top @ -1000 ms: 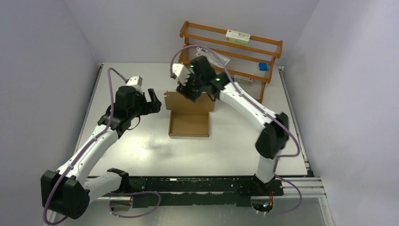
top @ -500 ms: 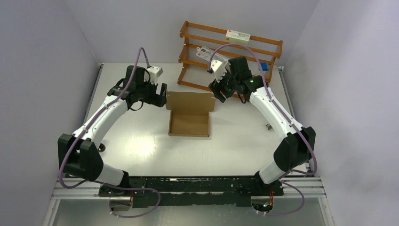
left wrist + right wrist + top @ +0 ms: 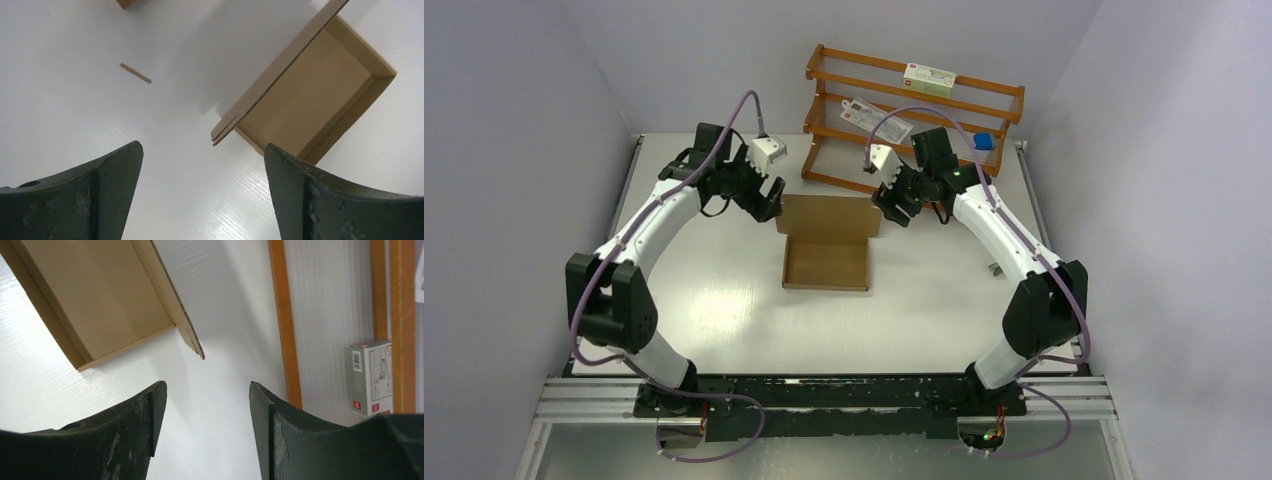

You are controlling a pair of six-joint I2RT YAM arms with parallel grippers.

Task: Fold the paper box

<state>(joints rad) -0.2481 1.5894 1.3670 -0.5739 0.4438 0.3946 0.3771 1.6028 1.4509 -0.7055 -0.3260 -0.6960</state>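
The paper box (image 3: 826, 262) is plain brown cardboard: a shallow open tray in the middle of the table with its lid flap (image 3: 829, 215) standing up at the far side. My left gripper (image 3: 769, 200) hovers just off the flap's left end, open wide and empty. In the left wrist view the box (image 3: 310, 105) lies ahead of the left gripper (image 3: 202, 147), apart from it. My right gripper (image 3: 892, 208) hovers off the flap's right end, open with nothing between its fingers. The right wrist view shows the box (image 3: 100, 305) up left of the right gripper (image 3: 207, 385), with bare table below.
An orange wooden rack (image 3: 914, 110) stands at the back, close behind both grippers. It holds a white and green carton (image 3: 929, 76), a flat packet (image 3: 869, 115) and a blue item (image 3: 983, 142). A thin wooden stick (image 3: 135, 73) lies on the table behind the box.
The left arm shifted a little and turned its gripper near the flap's left end. The right gripper left the flap, moved to its right end and opened wider.
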